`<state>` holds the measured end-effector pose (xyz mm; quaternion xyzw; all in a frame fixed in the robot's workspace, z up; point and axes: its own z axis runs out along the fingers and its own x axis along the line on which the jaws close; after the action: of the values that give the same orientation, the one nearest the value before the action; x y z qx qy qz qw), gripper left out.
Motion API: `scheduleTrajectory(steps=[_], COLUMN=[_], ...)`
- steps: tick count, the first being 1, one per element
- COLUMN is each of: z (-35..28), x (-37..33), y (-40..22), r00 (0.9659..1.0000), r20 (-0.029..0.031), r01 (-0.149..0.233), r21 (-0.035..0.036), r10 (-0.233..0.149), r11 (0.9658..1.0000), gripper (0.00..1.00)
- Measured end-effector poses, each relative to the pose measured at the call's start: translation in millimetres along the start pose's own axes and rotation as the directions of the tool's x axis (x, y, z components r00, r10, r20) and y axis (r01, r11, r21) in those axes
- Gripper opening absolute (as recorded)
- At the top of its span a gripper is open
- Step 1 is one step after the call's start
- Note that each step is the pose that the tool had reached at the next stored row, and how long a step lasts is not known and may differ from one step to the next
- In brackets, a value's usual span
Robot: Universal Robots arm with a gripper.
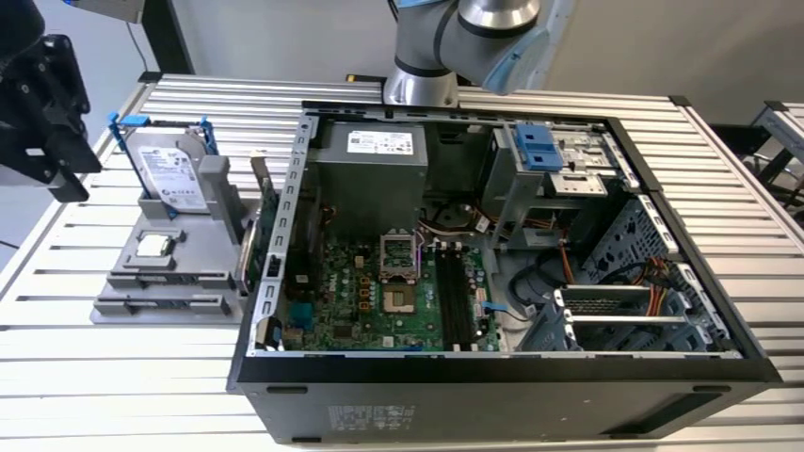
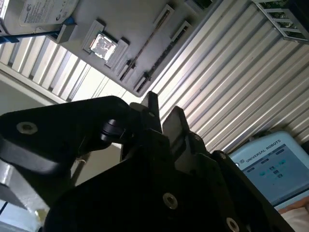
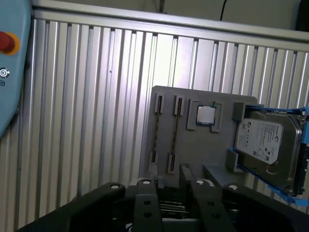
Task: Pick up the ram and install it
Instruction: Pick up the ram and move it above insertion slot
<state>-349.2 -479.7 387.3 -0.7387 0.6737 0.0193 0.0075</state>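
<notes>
Two slots in grey holder [image 3: 203, 147] keeping ram [image 3: 157, 129] standing edge-on, leaving top edge free for grasping. Gripper [image 3: 171, 183] hanging apart from ram, fingers slightly apart, gripping nothing. Hard drive [image 3: 263, 145] and chip [image 3: 206, 115] sitting alongside on same holder, on slatted worktop [image 3: 87, 121]. Computer case [image 1: 503, 377] lying open beside holder.

Silver-grey round robot arm [image 1: 425, 47], thick polished joint with light blue cap, matte black gripper [image 2: 164, 110] made of angular blocks, two short flat black fingers [image 3: 146, 198], small round silver screws on the housing
</notes>
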Motion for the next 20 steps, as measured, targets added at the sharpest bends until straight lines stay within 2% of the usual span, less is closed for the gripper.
scheduleTrajectory(steps=[20], z=[0.0], x=[0.0], y=[0.0], r00=[1.0000], r20=[0.0001], r01=[-0.006], r21=[0.0002], r10=[0.006], r11=[1.0000], gripper=[1.00])
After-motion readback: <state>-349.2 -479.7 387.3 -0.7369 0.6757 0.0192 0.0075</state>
